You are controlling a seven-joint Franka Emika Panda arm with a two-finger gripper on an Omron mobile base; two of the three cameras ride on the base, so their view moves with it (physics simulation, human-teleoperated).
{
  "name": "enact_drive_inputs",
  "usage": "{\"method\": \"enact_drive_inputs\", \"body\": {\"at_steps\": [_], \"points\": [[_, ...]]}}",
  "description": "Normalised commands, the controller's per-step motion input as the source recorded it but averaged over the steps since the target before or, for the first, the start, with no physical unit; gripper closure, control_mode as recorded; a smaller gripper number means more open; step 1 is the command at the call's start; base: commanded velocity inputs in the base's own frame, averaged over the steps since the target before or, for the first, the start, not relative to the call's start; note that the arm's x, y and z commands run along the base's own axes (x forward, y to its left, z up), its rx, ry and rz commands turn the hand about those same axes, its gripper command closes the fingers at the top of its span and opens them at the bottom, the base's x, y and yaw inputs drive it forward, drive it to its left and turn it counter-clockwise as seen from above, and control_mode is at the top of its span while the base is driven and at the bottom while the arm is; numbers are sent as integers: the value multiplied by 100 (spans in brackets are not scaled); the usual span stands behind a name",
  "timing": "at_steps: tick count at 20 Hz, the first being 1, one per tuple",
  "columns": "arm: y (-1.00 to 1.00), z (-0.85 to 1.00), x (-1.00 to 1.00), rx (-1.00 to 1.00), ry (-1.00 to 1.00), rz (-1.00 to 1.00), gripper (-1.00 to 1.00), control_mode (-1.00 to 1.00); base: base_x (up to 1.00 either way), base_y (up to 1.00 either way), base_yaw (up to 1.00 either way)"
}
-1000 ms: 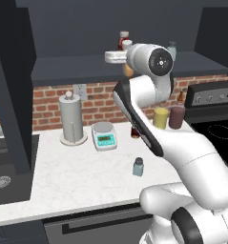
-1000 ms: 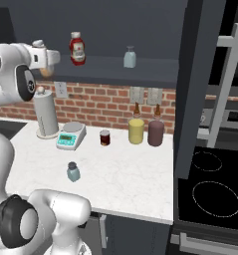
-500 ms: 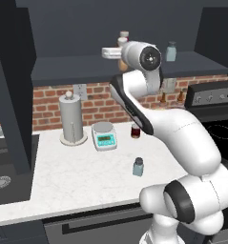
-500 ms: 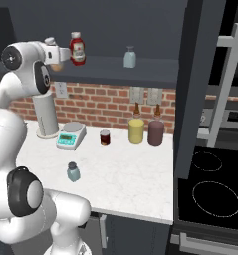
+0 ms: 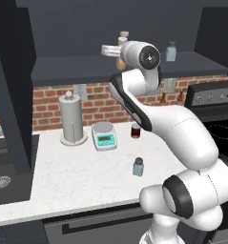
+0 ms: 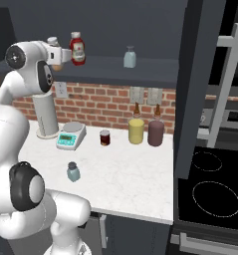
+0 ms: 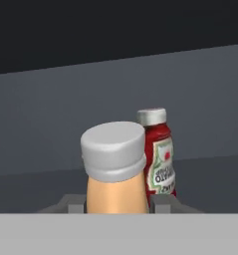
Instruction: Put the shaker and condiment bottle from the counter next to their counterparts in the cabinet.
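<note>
Up at the cabinet shelf (image 5: 72, 69), my gripper (image 7: 115, 203) is shut on the condiment bottle (image 7: 114, 172), an orange-tan bottle with a white cap, held upright. Right behind it in the hand view stands the red counterpart bottle (image 7: 159, 159). From the right base view the held bottle (image 6: 55, 59) hangs just left of the red bottle (image 6: 77, 48), and the pale blue counterpart shaker (image 6: 130, 57) stands further right on the shelf. The blue-grey shaker (image 5: 138, 167) with its dark cap stands on the white counter (image 5: 63, 176), far below the hand.
Along the brick wall stand a paper towel roll (image 5: 71, 119), a small scale (image 5: 104, 136), a dark-red jar (image 6: 105, 137), a yellow bottle (image 6: 136, 130) and a dark bottle (image 6: 156, 132). A stove (image 6: 210, 194) lies right of the counter, a sink (image 5: 1, 181) left.
The hand has carried the orange-tan bottle up and sideways along the shelf, closer to the red bottle. The arm's upper joints have swung round. The shaker on the counter has not moved.
</note>
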Motion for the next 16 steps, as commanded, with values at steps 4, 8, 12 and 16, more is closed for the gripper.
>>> {"method": "enact_drive_inputs", "body": {"at_steps": [4, 8, 12, 16], "points": [[0, 0, 27, 5, 4, -2, 100, -100, 0, 0, 0], [0, 0, 42, 3, 10, -2, 100, -100, 0, 0, 0], [0, 0, 33, 1, 6, -2, 100, -100, 0, 0, 0], [0, 0, 15, 0, 0, -2, 100, -100, 0, 0, 0]]}}
